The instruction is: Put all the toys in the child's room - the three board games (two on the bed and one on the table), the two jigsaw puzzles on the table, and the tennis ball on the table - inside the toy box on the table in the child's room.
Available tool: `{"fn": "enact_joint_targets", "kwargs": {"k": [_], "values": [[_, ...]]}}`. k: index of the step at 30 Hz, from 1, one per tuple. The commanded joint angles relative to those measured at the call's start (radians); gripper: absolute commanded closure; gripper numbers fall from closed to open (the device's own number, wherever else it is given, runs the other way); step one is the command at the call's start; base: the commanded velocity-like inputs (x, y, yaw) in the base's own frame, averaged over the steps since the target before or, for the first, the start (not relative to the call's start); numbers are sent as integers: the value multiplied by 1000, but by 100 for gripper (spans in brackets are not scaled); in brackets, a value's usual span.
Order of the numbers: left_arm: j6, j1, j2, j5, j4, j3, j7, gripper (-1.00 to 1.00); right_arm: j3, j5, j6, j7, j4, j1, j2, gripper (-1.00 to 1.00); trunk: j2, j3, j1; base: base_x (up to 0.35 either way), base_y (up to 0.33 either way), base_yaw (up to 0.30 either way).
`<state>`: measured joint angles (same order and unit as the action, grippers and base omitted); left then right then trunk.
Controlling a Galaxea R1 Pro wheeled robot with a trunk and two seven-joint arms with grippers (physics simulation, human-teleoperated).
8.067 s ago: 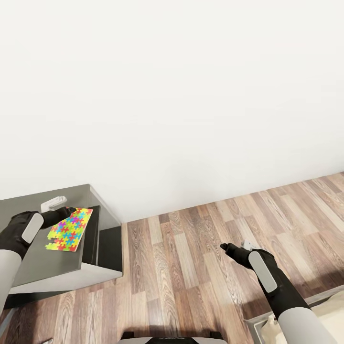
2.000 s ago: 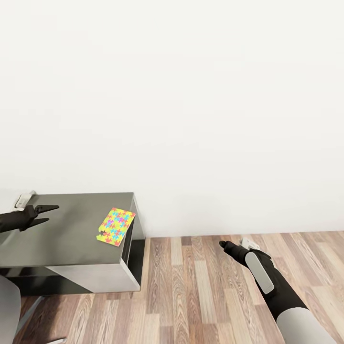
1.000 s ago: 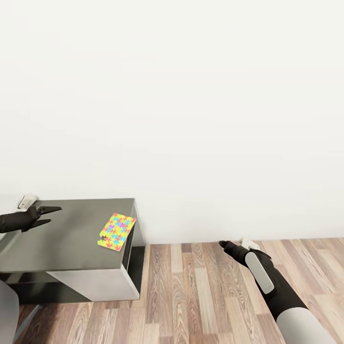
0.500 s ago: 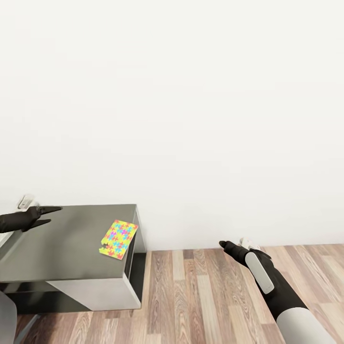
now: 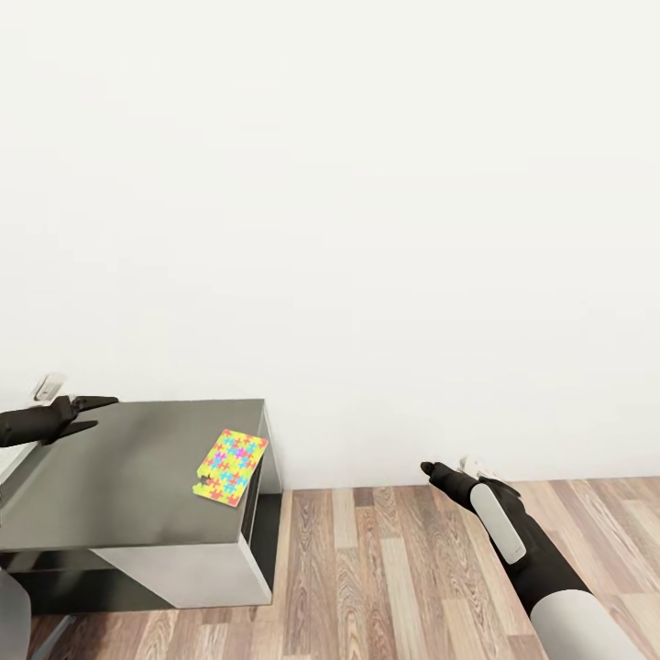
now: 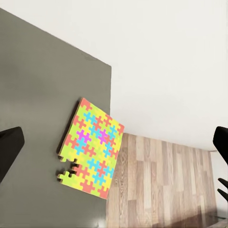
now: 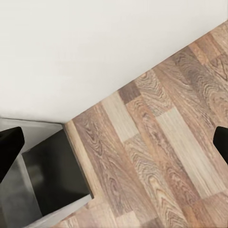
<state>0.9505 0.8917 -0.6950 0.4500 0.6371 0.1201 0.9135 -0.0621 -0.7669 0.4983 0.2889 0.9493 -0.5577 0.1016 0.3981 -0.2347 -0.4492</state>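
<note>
Jaws of both the left gripper [image 5: 94, 413] and right gripper [image 5: 438, 474] are held apart, empty; the puzzle [image 5: 230, 455], earlier held, is now seen lying on the table [image 5: 119, 481], its missing pieces shown by the left wrist view.

A plain white wall [image 5: 367, 183] filled the background, and wood-plank flooring [image 5: 412, 577] ran along its base, its brown grain clearly showing.
</note>
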Motion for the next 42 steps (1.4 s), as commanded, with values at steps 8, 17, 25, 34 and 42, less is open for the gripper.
{"fn": "enact_joint_targets", "kwargs": {"k": [8, 17, 25, 34, 42], "values": [[2, 1, 0, -2, 0, 1, 4, -100, -4, -15, 2, 9, 6, -1, 0, -100, 2, 0, -1, 63, 65, 7], [2, 1, 0, -2, 0, 1, 4, -100, 0, -20, 3, 9, 4, -1, 1, -100, 2, 0, -1, 3, 3, 0], [2, 1, 0, -2, 0, 2, 4, -100, 9, -31, 9, -92, -45, -1, 10, -100, 2, 0, -1, 0, 0, 0], [2, 1, 1, -2, 0, 2, 4, -100, 32, -60, 26, -674, -304, -41, 37, -100, 2, 0, -1, 0, 0, 0], [2, 1, 1, -2, 0, 2, 4, -100, 34, -57, 16, -695, -353, -55, 37, -100, 2, 0, -1, 35, 45, 0]]}}
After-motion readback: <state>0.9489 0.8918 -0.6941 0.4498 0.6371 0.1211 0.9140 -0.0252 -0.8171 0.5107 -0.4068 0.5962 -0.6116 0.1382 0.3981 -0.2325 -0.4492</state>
